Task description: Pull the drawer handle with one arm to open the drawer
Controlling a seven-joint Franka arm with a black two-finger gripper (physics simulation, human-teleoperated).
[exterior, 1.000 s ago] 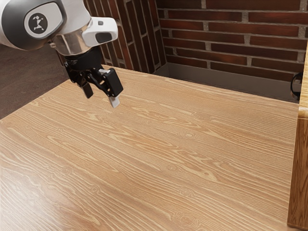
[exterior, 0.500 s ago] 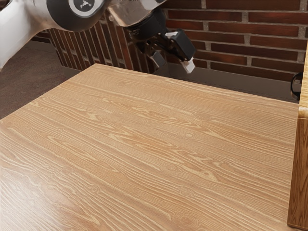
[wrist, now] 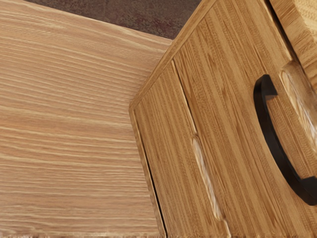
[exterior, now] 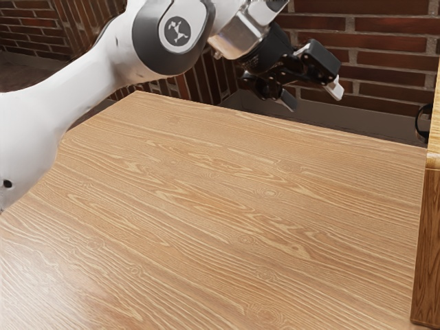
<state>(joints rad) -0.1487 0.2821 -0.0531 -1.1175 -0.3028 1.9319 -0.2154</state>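
Drawer handle [wrist: 276, 144] is showing in my wrist view, folks: a black curved bar sitting on a wooden drawer front [wrist: 233, 114]. It belongs to the cabinet [exterior: 427, 247] standing on the bench [exterior: 227, 206] at the exterior view's right edge. The front is looking flush with the panel beside it, so I'm judging the drawer not yet opened.

My tool [exterior: 313, 93] is hanging high over the bench's far edge, pointing toward the exterior view's right. Its fingers are standing wide apart and gripping nothing at all. It's well apart from the cabinet, so I'm calling this the approach step, with no contact made.

Next, I'm thinking the tool needs to travel across and line its fingers up on either side of that bar. Then it closes on the bar before any pulling straight out from the front. Getting the wrist angle square to the handle is looking like the tricky part.

As for the surroundings, the bench is showing light wood with bold wavy grain. A red brick wall [exterior: 371, 41] is running behind it, and dark floor [wrist: 148, 12] is lying past the bench's edge.
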